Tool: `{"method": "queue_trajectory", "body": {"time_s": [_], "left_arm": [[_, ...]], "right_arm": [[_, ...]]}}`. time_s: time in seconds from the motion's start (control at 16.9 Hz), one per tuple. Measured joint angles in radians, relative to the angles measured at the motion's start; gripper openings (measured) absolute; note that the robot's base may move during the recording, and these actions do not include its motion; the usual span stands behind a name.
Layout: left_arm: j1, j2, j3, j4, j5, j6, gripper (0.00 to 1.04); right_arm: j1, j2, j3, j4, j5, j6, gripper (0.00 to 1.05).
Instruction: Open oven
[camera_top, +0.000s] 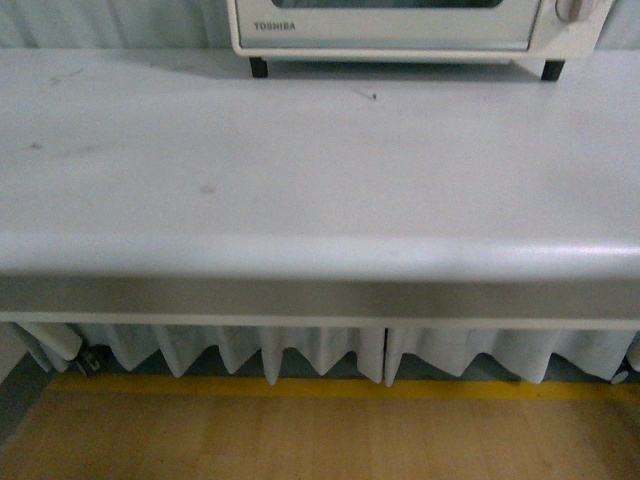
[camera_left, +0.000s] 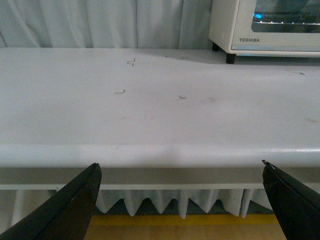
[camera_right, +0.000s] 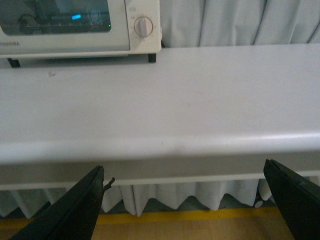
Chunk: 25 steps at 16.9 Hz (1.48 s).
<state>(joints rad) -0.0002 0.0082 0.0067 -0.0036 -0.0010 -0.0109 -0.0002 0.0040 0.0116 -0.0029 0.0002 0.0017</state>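
Well beyond left gripper (camera_left: 180, 165) and right gripper (camera_right: 183, 165) (both splayed) sits the oven (camera_top: 400, 28).

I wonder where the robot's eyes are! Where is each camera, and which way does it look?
Front view: on the robot's body, looking forward and down across the long white table at the cream-white boxy toaster oven; no arm shows.
Left wrist view: on the left arm, before the table's near edge, facing the oven; dark left fingers, spread apart, show.
Right wrist view: on the right arm, likewise placed, facing the oven's round beige knob; dark right fingers, spread apart.
Shared: all three see the oven and table.
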Motion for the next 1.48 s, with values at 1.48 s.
{"method": "queue_trajectory", "body": {"time_s": [1.48], "left_arm": [[0.0, 0.0, 0.0, -0.001, 0.001, 0.001, 0.98]], "right_arm": [[0.0, 0.0, 0.0, -0.002, 0.0, 0.0, 0.98]]}}
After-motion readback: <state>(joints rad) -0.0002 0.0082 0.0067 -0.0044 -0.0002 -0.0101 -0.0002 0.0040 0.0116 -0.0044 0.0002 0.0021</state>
